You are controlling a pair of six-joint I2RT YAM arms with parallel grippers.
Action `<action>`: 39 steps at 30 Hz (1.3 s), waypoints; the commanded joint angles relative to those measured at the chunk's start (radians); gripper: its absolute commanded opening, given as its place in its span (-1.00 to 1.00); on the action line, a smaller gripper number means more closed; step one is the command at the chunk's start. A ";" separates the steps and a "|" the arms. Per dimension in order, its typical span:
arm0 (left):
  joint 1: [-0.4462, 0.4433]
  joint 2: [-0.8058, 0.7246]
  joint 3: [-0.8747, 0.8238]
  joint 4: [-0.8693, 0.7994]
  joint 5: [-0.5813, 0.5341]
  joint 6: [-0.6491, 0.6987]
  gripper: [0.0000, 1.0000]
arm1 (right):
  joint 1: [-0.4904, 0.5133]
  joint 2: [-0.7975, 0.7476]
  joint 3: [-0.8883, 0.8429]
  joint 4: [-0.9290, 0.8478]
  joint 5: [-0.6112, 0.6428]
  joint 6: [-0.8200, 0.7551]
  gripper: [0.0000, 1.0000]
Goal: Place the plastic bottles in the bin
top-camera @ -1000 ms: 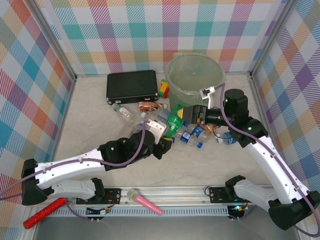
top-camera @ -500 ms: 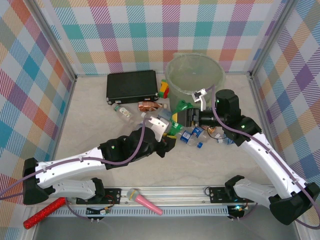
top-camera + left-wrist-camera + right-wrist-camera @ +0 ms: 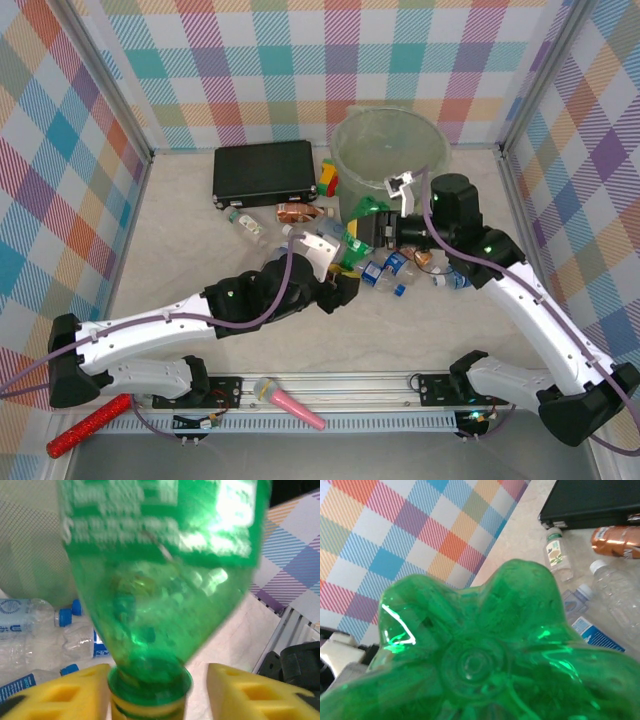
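A green bottle (image 3: 354, 240) with a yellow cap hangs between my two grippers, just in front of the pale-green bin (image 3: 345, 165). My right gripper (image 3: 380, 232) is shut on its base end, and the bottle's base (image 3: 480, 655) blocks the fingers in the right wrist view. My left gripper (image 3: 342, 282) is open around the neck (image 3: 150, 677): one yellow finger (image 3: 75, 692) touches it, the other (image 3: 245, 692) stands apart. More bottles lie on the table: clear ones with blue labels (image 3: 385, 270) (image 3: 30, 625) and a copper one (image 3: 296, 212) (image 3: 615, 540).
A flat black case (image 3: 264, 172) (image 3: 590, 502) lies left of the bin, with a small clear bottle (image 3: 245, 225) in front of it. A red, yellow and green toy (image 3: 328, 178) sits beside the bin. A pink stick (image 3: 290, 402) and a red glittery stick (image 3: 88, 425) lie at the near edge.
My right gripper moved left and closed on the green bottle's base. The bottle rose slightly toward the bin. My left arm shifted a little right, still at the neck.
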 commanded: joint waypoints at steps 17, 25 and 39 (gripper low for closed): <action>-0.006 -0.317 -0.153 -0.055 -0.102 -0.032 0.99 | -0.105 0.221 0.424 -0.119 0.569 -0.216 -0.02; -0.007 -0.406 -0.201 -0.128 -0.133 -0.059 0.99 | -0.183 0.387 0.473 0.031 0.728 -0.275 -0.06; -0.007 -0.514 -0.231 -0.221 -0.170 -0.100 0.99 | -0.194 0.771 0.748 0.010 0.817 -0.305 0.08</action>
